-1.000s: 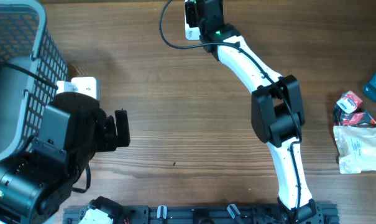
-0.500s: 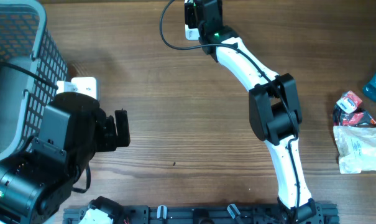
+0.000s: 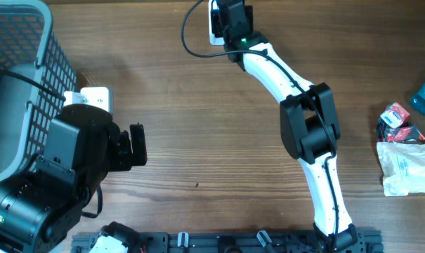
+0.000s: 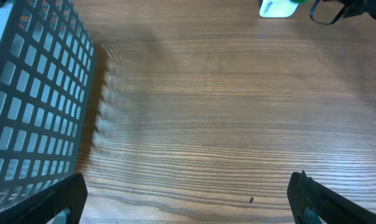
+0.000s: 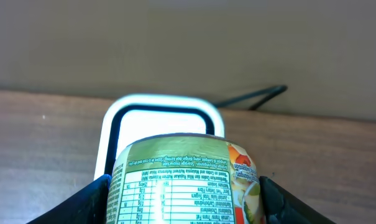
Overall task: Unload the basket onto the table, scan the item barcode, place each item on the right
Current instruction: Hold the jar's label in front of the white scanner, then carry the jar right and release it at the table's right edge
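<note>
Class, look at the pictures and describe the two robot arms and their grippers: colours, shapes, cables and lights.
The right arm has slim white links between boxy black joint housings, a green light near the wrist and a black cable looping off it. The left arm looks bulky and black. The left gripper and right gripper both have dark fingers.

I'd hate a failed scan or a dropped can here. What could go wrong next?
The can, gripped by the right gripper in front of the scanner, shows its nutrition table to the wrist camera; no barcode is visible, so the code may not face the window. It is round and held only at its sides, so it could slip or rotate. Pushing closer might knock the scanner.
</note>
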{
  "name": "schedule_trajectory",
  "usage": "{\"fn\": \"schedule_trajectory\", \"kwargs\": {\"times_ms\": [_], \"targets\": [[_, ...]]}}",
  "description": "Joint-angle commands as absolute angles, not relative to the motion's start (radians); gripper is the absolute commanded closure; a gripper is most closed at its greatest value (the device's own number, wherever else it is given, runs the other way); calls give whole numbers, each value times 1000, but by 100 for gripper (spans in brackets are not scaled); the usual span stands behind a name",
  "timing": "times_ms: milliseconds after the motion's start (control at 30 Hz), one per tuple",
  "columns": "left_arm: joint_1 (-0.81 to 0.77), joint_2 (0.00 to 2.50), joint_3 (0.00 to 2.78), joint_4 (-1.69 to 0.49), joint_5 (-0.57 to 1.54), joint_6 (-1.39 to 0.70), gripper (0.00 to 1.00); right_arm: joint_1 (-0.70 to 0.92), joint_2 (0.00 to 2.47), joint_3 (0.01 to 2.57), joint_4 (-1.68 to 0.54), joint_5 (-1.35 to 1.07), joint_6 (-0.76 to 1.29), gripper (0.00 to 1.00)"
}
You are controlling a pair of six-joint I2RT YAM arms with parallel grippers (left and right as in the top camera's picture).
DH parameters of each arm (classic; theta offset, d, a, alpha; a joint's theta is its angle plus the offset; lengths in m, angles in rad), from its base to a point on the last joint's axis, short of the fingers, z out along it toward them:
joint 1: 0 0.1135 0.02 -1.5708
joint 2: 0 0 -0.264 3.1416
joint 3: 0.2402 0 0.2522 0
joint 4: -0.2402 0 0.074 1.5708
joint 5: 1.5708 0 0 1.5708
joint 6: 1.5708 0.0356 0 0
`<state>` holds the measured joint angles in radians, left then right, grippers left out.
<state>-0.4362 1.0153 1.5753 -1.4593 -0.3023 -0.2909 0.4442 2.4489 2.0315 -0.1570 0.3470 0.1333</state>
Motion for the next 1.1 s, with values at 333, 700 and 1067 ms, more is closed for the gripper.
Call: {"fn": "schedule_trajectory", "kwargs": {"times_ms": [333, 700, 1067], "targets": [[-433, 1010, 1570, -1460, -315, -300, 0, 422, 2137, 2042, -574, 550, 212, 27], [-433, 1010, 1570, -1460, -315, -300, 0, 247, 2102, 2040, -1245, 312, 776, 35], [-433, 1010, 1570, -1460, -315, -300, 0, 243, 2106, 1800, -934, -60, 166, 0]]}}
